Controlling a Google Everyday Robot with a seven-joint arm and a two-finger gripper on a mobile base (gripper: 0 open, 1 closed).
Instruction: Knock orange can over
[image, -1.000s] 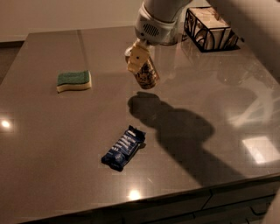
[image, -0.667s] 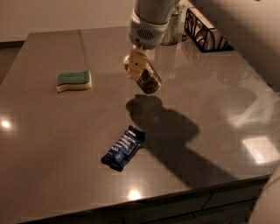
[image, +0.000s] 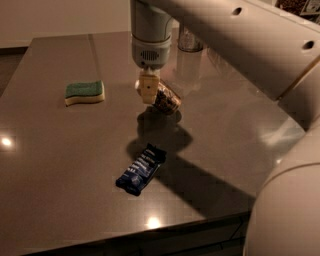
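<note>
The pincer (image: 152, 96) hangs from the pale arm (image: 240, 45) over the middle of the counter (image: 55, 160), and it is opening to let go of the orange can (image: 167, 100), which sits right at its tip. The can is tilted well off upright, its lower end pointing toward the right and down. A dark shadow lies on the counter just below it, so I judge the can to be slightly raised or only just touching down; which of the two is hard to tell.

A green-topped sponge (image: 85, 92) lies well to the left, a dark blue snack bar (image: 141, 169) lies nearer the front edge, and a metal cup (image: 189, 42) stands at the back, behind the arm.

The step in hand seems to be the tipping itself: the can is already leaning but not yet lying on its side. The next move calls for finishing letting go while it is still tilted, and keeping its roll away from the snack bar
</note>
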